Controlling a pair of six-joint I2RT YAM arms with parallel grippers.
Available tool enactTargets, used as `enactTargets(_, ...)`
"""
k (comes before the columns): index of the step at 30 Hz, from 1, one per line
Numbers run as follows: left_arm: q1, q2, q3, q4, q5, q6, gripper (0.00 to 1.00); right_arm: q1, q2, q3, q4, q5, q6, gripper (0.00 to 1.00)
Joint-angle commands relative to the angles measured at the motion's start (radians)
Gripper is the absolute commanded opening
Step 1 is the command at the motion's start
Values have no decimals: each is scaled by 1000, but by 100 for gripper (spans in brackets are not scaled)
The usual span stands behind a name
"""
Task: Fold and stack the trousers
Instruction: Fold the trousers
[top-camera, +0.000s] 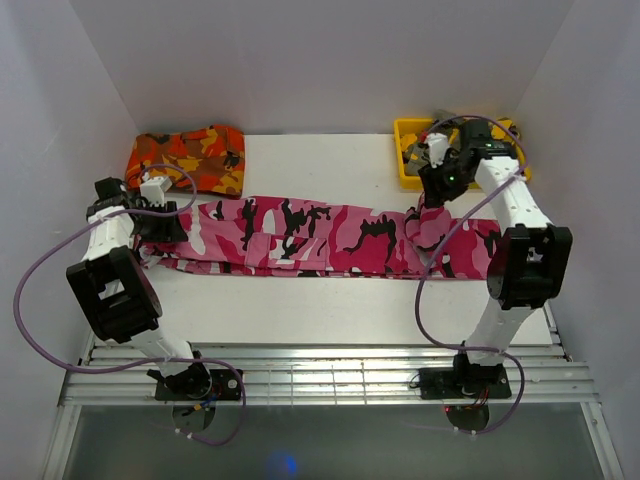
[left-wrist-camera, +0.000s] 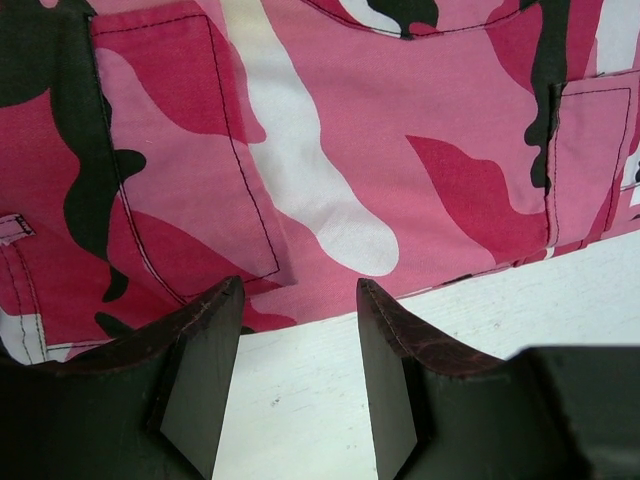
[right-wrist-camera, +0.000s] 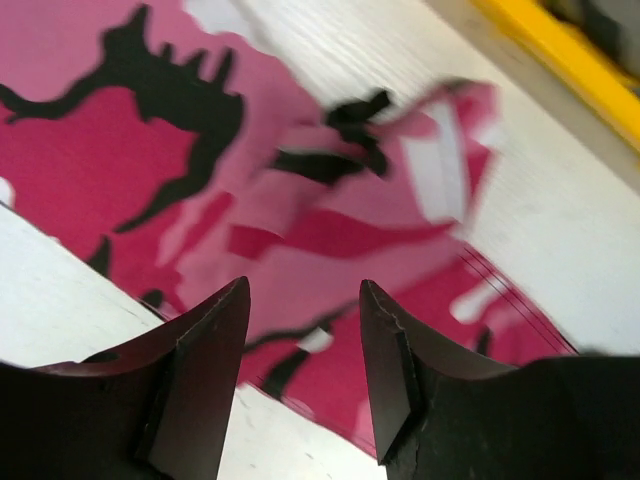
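Note:
The pink, magenta, white and black camouflage trousers (top-camera: 320, 238) lie stretched out lengthwise across the table, folded leg on leg. My left gripper (top-camera: 160, 190) hovers at their left, waist end; in the left wrist view it (left-wrist-camera: 298, 300) is open over bare table at the edge of the trousers (left-wrist-camera: 330, 140), beside a back pocket (left-wrist-camera: 175, 160). My right gripper (top-camera: 432, 192) hangs above the leg end, open and empty. In the right wrist view it (right-wrist-camera: 303, 300) is above a loosely rumpled cuff of the trousers (right-wrist-camera: 330, 200).
Folded orange-red camouflage trousers (top-camera: 188, 158) lie at the back left. A yellow bin (top-camera: 410, 150) stands at the back right, close behind my right arm. White walls close in the table on three sides.

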Motion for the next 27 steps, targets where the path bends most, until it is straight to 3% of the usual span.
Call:
enactTargets(1, -3, -45, -14, 9, 12, 0, 60, 100, 73, 29, 33, -61, 92, 54)
enactTargets(9, -3, -50, -21, 9, 4, 8, 60, 197, 283, 143, 37, 164, 187, 56)
enactTargets(11, -3, -46, -27, 12, 7, 6, 60, 198, 305, 155, 47, 193, 212, 67)
enactTargets(15, -3, -36, -37, 23, 0, 2, 60, 200, 355, 155, 80, 210, 232, 68)
enactTargets(17, -3, -33, -39, 24, -2, -2, 60, 198, 374, 158, 73, 227, 230, 52)
enactTargets(18, -3, -32, -37, 26, -6, 0, 60, 197, 383, 158, 70, 230, 230, 33)
enactTargets(21, -3, -32, -36, 24, -17, 3, 60, 189, 348, 155, 49, 221, 230, 9)
enactTargets(27, -2, -41, -48, 35, -60, 18, 60, 102, 106, 74, 37, 212, 169, 8)
